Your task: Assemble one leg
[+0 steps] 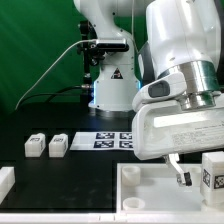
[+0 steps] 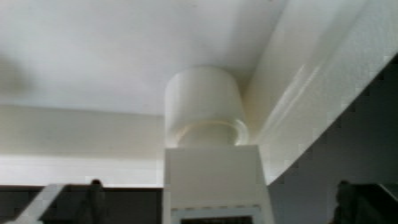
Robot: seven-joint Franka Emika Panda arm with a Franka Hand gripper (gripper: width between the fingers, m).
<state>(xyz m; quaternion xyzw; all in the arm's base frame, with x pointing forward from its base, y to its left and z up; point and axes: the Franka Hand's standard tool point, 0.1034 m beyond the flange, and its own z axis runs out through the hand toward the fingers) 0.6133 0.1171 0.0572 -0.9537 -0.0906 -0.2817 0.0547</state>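
Observation:
In the wrist view a white leg [image 2: 215, 150] with a rounded peg end [image 2: 208, 98] stands in a corner of the large white rimmed panel [image 2: 107, 60]. My gripper [image 2: 217, 205] is open. Its dark fingers [image 2: 80, 200] stand wide on either side of the leg and do not touch it. In the exterior view the gripper [image 1: 190, 176] hangs low over the panel's [image 1: 150, 195] right part. One dark finger [image 1: 181, 177] shows next to the tagged leg [image 1: 212, 172]. Two more tagged legs [image 1: 35, 145] [image 1: 58, 146] lie on the black table at the exterior view's left.
The marker board [image 1: 113, 140] lies behind the panel in the middle. A white part [image 1: 5, 181] sits at the left edge. The arm's base [image 1: 110, 85] and a cable stand at the back before a green curtain.

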